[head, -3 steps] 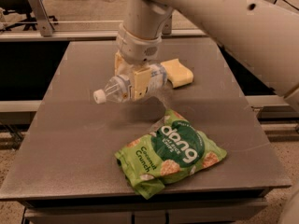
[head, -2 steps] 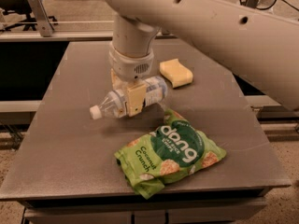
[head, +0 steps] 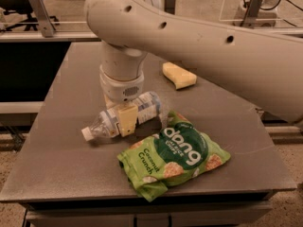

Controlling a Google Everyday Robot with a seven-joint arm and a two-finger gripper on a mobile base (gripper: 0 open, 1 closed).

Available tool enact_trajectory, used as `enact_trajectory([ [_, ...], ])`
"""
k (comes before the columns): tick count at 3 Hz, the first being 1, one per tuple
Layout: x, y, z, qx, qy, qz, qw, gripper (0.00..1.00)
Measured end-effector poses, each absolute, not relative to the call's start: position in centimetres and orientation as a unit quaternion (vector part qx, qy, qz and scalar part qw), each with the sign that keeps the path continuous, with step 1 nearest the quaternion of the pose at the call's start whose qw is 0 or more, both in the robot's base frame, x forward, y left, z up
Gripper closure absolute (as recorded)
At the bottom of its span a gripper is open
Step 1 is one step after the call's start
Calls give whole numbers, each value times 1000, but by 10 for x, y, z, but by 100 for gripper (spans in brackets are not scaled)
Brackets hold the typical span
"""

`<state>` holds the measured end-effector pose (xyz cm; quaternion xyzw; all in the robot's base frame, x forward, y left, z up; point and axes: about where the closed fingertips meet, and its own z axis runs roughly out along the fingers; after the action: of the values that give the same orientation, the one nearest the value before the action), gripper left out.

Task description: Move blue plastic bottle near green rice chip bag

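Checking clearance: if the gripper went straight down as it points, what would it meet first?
The gripper is opening around the blue plastic bottle; below that, likely the table top, seemingly very close.

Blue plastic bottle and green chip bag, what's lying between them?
Nothing: the camera view shows only a narrow strip of grey table between the clear bluish plastic bottle and crinkled green chip bag. The gripper is opening its jaws around the bottle.
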<state>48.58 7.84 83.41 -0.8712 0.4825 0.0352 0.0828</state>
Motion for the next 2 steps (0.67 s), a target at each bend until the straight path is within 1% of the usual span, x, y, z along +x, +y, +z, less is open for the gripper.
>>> enact_trajectory([
  [2, 488, 69, 852, -881, 465, 43, 80, 35],
])
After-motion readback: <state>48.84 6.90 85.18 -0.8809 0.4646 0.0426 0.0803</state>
